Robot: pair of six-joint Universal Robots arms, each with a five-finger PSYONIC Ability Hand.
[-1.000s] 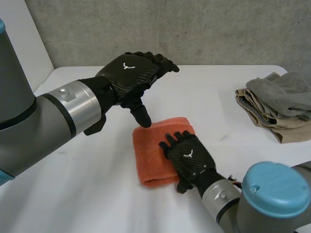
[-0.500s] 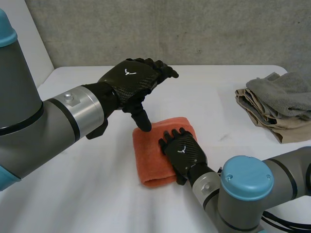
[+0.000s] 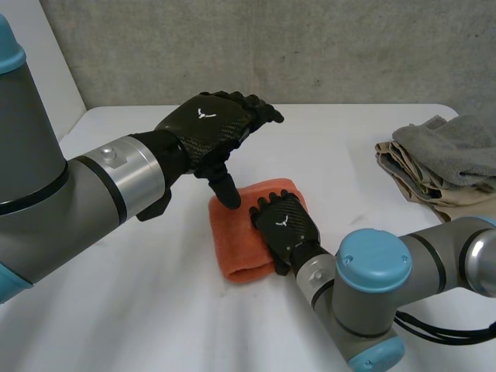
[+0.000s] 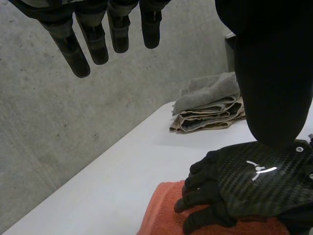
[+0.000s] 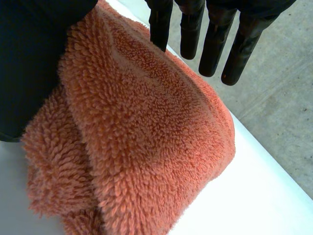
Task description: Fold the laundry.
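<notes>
— Near the middle of the counter [image 3: 349, 147], what lies there?

— An orange towel [image 3: 240, 244], folded into a thick pad. It lies flat, somewhat closer to the near edge than to the far one.

— And the right robot hand [image 3: 285, 226]?

— It rests palm down on the towel's right half, pointing toward the far edge. In its own wrist view the fingers [image 5: 211, 39] reach out straight over the fleece, and the thumb sits against the towel's side. It is an open, flat press rather than a grip.

— What about the left robot hand [image 3: 211, 124]?

— It hovers over the towel's far left corner, wide open, fingers relaxed and stretched toward the right. The thumb points down, and its tip is well above the towel.

— What else is on the counter?

— A stack of folded cloths [image 3: 438, 174], grey above beige, sits at the right edge, well apart from the towel. A grey concrete wall [image 3: 310, 46] rises behind the far edge.
</notes>
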